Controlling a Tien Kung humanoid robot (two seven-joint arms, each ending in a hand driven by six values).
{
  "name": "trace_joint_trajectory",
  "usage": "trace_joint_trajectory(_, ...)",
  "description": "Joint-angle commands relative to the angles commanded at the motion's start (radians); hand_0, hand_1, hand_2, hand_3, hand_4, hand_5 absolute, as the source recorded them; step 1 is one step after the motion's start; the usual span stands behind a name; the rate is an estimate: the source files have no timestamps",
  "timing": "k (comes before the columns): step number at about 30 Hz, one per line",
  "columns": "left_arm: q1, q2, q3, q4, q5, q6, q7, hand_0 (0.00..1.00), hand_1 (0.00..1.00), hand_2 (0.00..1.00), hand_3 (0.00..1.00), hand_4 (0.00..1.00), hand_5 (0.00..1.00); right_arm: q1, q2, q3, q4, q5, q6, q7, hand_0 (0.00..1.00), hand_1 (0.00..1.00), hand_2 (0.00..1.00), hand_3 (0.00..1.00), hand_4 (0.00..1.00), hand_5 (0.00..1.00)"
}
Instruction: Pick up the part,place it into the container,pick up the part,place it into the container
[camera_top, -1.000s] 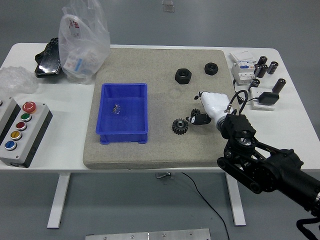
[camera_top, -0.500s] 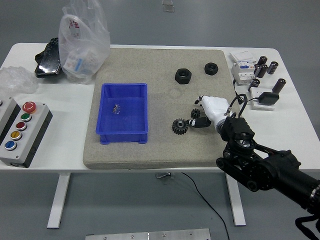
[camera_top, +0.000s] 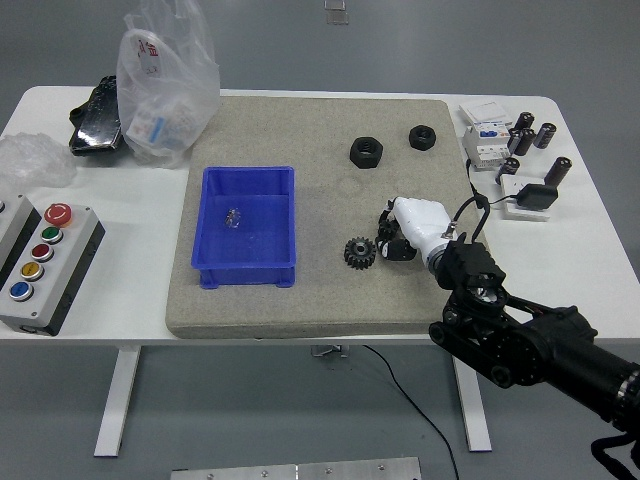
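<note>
A small black gear (camera_top: 359, 251) lies on the grey mat (camera_top: 320, 300), right of the blue container (camera_top: 249, 226). My right hand (camera_top: 398, 238), white with black fingers, reaches in from the lower right and hovers just right of the gear, its fingers curled low over the mat and holding nothing. A small clear part (camera_top: 233, 216) lies inside the container. Two black nuts (camera_top: 367, 152) (camera_top: 423, 136) sit at the mat's far right. My left arm is out of view.
A plastic bag (camera_top: 166, 85) and a black object (camera_top: 96, 118) sit at the back left. A button box (camera_top: 38, 262) is at the left edge. Breakers, black cylinders (camera_top: 530, 137) and a white block (camera_top: 527, 199) stand at the right.
My right hand has moved left and slightly down toward the gear, closing the gap to it. The gear and other parts have not moved.
</note>
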Motion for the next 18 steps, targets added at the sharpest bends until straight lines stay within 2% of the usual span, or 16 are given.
trace_joint_trajectory(1, 0.0, 0.0, 0.001, 0.0, -0.001, 0.0, 0.0, 0.675, 0.649, 0.654, 0.688, 0.783, 0.377, 0.0, 0.0, 0.0, 0.0, 0.0, -0.003, 0.002, 0.246, 0.444, 0.324, 0.594, 0.59, 0.005)
trace_joint_trajectory(7, 0.001, 0.0, 0.001, 0.0, -0.002, 0.0, -0.001, 0.675, 0.649, 0.654, 0.688, 0.783, 0.377, -0.002, -0.01, 0.005, 0.029, -0.01, -0.015, 0.005, 0.246, 0.444, 0.324, 0.594, 0.59, 0.005)
trace_joint_trajectory(11, 0.002, 0.0, -0.001, 0.0, -0.001, 0.001, 0.001, 0.675, 0.649, 0.654, 0.686, 0.782, 0.377, 0.006, -0.019, 0.004, 0.103, -0.039, -0.02, -0.002, 0.243, 0.444, 0.324, 0.597, 0.594, 0.002)
trace_joint_trajectory(18, 0.001, 0.0, -0.001, 0.0, -0.001, 0.001, -0.001, 0.675, 0.649, 0.654, 0.685, 0.783, 0.378, 0.035, -0.008, -0.048, 0.244, -0.099, -0.024, -0.018, 0.243, 0.444, 0.324, 0.602, 0.596, 0.002)
